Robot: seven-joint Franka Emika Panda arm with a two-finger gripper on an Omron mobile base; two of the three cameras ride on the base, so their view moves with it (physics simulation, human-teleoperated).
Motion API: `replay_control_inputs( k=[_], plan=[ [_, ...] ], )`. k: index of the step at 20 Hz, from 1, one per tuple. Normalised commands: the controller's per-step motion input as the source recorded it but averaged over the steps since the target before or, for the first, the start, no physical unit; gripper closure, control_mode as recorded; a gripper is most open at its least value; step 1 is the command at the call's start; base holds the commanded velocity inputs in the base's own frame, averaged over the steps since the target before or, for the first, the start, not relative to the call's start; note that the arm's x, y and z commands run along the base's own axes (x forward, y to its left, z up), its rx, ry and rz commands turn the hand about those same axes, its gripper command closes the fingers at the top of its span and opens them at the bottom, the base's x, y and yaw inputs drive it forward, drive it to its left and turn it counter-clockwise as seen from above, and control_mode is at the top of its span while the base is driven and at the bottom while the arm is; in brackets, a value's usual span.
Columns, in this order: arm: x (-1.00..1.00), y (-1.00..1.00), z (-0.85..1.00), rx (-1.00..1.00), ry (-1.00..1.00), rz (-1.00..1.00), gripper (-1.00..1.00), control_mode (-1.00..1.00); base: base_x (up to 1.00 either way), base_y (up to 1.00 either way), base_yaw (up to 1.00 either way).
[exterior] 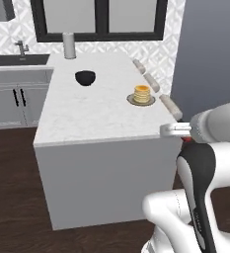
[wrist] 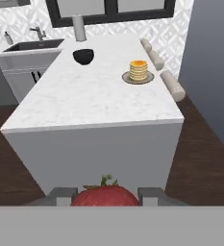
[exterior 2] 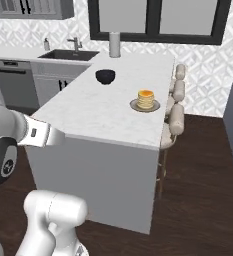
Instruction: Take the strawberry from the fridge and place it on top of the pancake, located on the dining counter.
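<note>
Claw (wrist: 106, 194) grips the strawberry (wrist: 105, 196) between its fingers, short of the dining counter (wrist: 84, 108).

The big white marble-topped dining counter (wrist: 92, 98) lies mostly bare. A black bowl (wrist: 83, 56) and a grey upright cylinder (wrist: 78, 28) stand toward its far end, well apart from the golden pancake stack (wrist: 138, 70). Padded beige stools (exterior 2: 176, 119) crowd the counter's right edge.

Dark brown wooden plank floor (exterior 2: 203, 190), white geometric-patterned tiled wall (exterior 2: 208, 65) — a black-framed window (exterior: 99, 20) above, a dark sink (exterior: 18, 60) set in light grey panelled cabinets (exterior: 13, 101).
</note>
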Motion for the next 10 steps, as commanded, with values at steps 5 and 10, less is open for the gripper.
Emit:
replay_control_inputs(
  k=[5, 10],
  plan=[
    [0.00, 0.00, 0.00, 0.00, 0.00, 0.00, 1.00, 1.00, 0.45, -1.00, 0.18],
    [0.00, 0.00, 0.00, 0.00, 0.00, 0.00, 1.00, 1.00, 0.46, -1.00, 0.23]
  ],
)
